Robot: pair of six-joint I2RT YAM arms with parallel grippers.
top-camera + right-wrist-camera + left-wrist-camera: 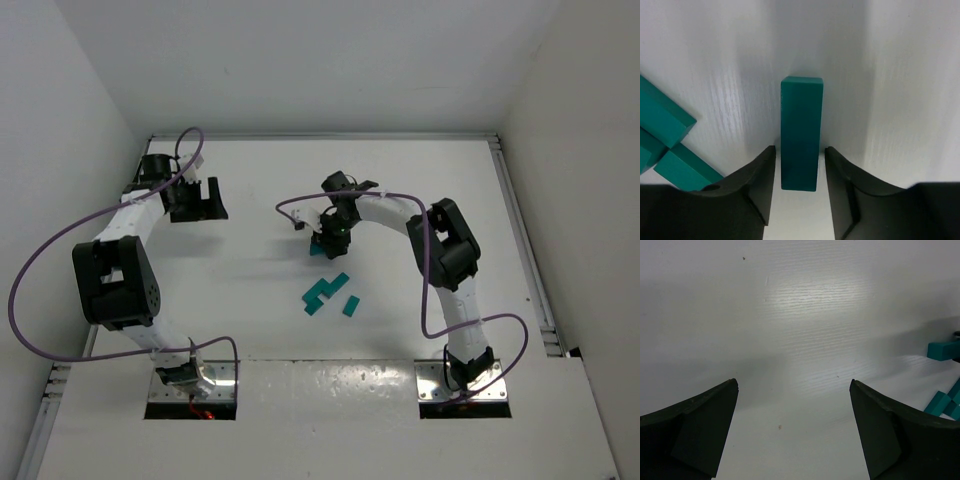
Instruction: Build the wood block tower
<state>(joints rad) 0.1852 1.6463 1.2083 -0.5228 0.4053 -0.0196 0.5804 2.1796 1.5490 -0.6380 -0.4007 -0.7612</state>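
Observation:
A teal-green wood bar (801, 132) lies flat on the white table, its long side running away from the right wrist camera. My right gripper (800, 150) straddles its near half, and a thin strip of table shows on each side between fingers and bar. From above, that gripper (333, 236) points down at the bar (323, 247) mid-table. More wood blocks (323, 292) lie in a loose cluster just in front, one small block (350, 306) apart. No upright tower is in view. My left gripper (198, 203) hangs wide open at the far left over bare table (794, 385).
Teal blocks (665, 117) lie close to my right gripper's fingers. The left wrist view catches blocks (943, 351) at its right edge. White walls enclose the table on the left, back and right. Purple cables loop beside both arms.

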